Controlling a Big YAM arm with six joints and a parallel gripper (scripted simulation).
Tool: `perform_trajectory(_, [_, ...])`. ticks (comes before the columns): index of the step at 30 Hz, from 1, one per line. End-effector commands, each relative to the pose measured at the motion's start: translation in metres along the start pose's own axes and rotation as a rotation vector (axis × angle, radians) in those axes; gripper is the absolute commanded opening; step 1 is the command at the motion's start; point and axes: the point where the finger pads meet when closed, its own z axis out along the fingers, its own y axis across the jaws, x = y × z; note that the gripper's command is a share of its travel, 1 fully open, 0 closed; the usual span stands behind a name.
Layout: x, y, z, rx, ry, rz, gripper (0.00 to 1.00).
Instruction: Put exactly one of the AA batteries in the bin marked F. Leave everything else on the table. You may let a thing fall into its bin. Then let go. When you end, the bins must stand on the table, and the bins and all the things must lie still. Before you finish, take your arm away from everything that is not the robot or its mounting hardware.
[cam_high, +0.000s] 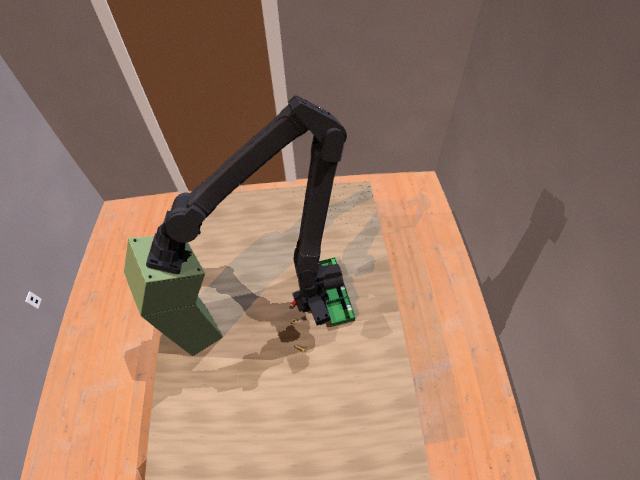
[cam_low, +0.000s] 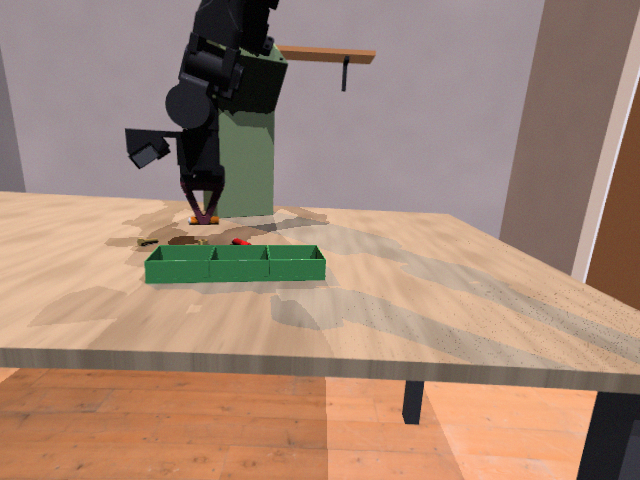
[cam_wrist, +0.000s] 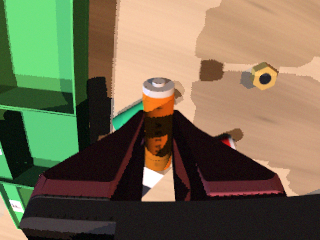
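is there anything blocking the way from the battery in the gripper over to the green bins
Nothing visible does. The gripper is shut on the orange AA battery, lifted off the table. The green bin row sits just beside it with open tops; the nut and red piece lie low on the table.
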Motion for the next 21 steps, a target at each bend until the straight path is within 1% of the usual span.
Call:
perform_trajectory(1, [0.012,0.003,0.003,0.019,0.001,0.027,0.08])
perform_trajectory(3, [0.022,0.02,-0.002,0.0,-0.001,0.022,0.08])
perform_trajectory(10, [0.056,0.047,-0.003,-0.002,0.0,0.023,0.08])
perform_trajectory(12, [0.065,0.048,0.001,0.012,0.001,0.026,0.08])
perform_trajectory(14, [0.074,0.059,-0.001,0.003,0.001,0.025,0.08])
perform_trajectory(16, [0.074,0.059,-0.001,0.003,0.001,0.025,0.08])
perform_trajectory(17, [0.078,0.048,0.008,0.034,0.0,0.08,0.08])
perform_trajectory(18, [0.083,0.06,0.002,0.016,0.0,0.127,0.08])
perform_trajectory(19, [0.089,0.073,-0.004,-0.004,0.002,0.13,0.08])
perform_trajectory(21, [0.099,0.081,-0.004,-0.004,0.002,0.13,0.08])
